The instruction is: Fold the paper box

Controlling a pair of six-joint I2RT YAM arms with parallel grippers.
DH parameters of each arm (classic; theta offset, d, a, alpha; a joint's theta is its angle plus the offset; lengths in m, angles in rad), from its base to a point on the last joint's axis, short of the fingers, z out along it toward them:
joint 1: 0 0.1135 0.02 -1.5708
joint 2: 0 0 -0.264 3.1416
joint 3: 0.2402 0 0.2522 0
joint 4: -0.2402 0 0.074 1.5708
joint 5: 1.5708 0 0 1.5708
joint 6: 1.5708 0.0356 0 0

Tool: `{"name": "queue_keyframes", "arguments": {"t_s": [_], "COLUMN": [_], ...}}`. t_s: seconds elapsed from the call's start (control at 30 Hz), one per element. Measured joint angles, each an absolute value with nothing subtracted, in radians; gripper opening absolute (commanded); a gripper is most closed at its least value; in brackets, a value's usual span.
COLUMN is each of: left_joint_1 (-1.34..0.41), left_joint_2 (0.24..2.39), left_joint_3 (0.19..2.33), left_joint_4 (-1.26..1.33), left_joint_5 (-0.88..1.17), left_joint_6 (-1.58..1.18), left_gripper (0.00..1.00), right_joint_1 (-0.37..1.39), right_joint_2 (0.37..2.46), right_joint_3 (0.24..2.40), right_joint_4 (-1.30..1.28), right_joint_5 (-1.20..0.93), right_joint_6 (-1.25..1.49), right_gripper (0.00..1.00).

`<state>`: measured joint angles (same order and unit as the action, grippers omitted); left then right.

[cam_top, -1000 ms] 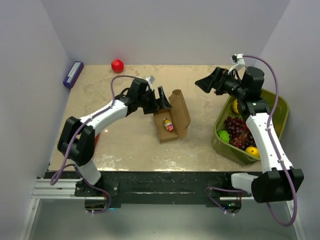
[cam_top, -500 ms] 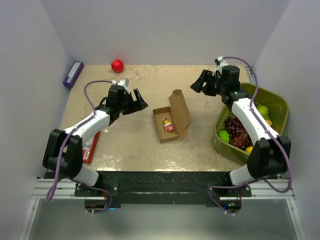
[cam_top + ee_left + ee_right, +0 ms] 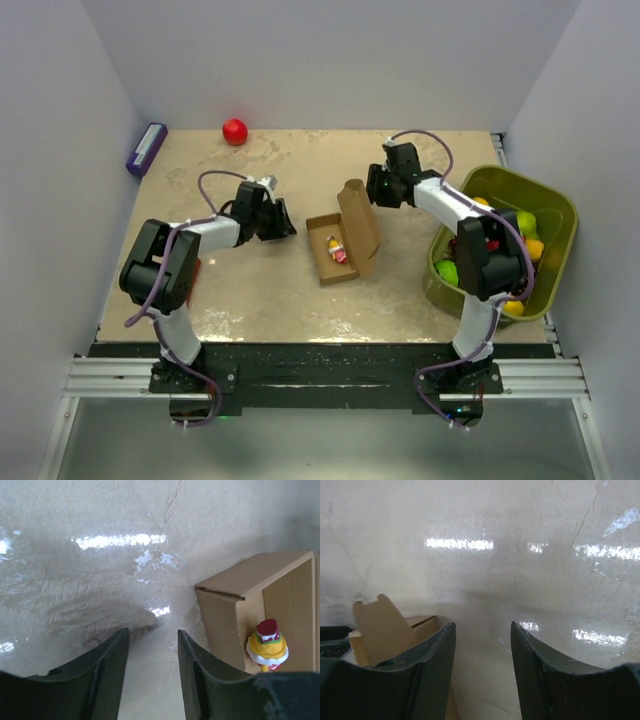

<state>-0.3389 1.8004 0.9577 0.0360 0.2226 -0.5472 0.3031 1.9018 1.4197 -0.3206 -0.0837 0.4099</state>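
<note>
Claws number two: left claw [image 3: 276, 220] and right claw [image 3: 384, 188], both partly spread and empty, low over the worktop [image 3: 250, 290]. Between them sits one paper box [image 3: 345, 240], lid raised beside the right claw, one small toy [image 3: 337, 250] inside. Farther off: one red ball [image 3: 234, 131], one purple box [image 3: 146, 148], one green bin [image 3: 560, 215] of fruit.

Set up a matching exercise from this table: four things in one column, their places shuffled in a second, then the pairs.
1. red ball
2. purple box
3. toy figure
4. green bin

A. inside the paper box
B. right side of the table, holding fruit
C. far left corner
D. far edge, standing alone

Pairs: 1-D, 2-C, 3-A, 4-B
</note>
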Motion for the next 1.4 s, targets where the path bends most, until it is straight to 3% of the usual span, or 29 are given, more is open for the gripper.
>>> {"name": "queue_keyframes", "arguments": {"t_s": [0.5,1.13,1.27,1.33,1.4], "left_joint_1": [-0.364,-0.399,-0.406,-0.406,-0.405], "left_joint_2": [1.882,1.929,1.937,1.930,1.908], "left_joint_3": [0.973,1.028,1.039,1.036,1.016], "left_joint_4": [0.192,0.193,0.189,0.186,0.179], "left_joint_5": [0.320,0.318,0.310,0.308,0.304], "left_joint_6": [-0.547,-0.556,-0.554,-0.548,-0.537], "left_gripper": [0.43,0.40,0.44,0.50,0.56], "right_joint_1": [0.380,0.383,0.376,0.375,0.375], "right_joint_2": [2.010,2.051,2.051,2.051,2.048], "right_joint_3": [1.388,1.374,1.374,1.374,1.380], "right_joint_4": [-0.299,-0.191,-0.187,-0.189,-0.198], "right_joint_5": [-0.144,-0.232,-0.226,-0.220,-0.212], "right_joint_6": [0.432,0.488,0.486,0.483,0.474], "right_gripper": [0.49,0.45,0.52,0.56,0.67]}}
